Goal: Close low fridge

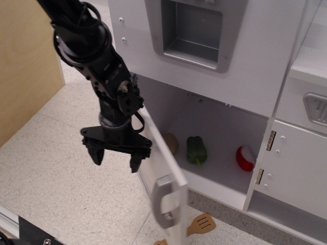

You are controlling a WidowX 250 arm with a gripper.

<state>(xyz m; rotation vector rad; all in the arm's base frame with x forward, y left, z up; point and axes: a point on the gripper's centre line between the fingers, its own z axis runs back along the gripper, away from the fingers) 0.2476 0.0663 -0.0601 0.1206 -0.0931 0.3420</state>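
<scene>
The black arm (84,35) enters from the upper left corner and slopes down toward the right. It ends in a jointed wrist (120,99) wrapped with a looping black cable (138,120). Below the wrist sits a wide crossbar, and the gripper (115,159) hangs from it, pointing straight down. Its two short, stubby fingers (95,154) are spread well apart with clear space between them, and nothing is held. The right-hand finger in the view stands just beside the low fridge (162,168) door panel; whether it touches cannot be told. The gripper hangs above the surface, not resting on it.
</scene>
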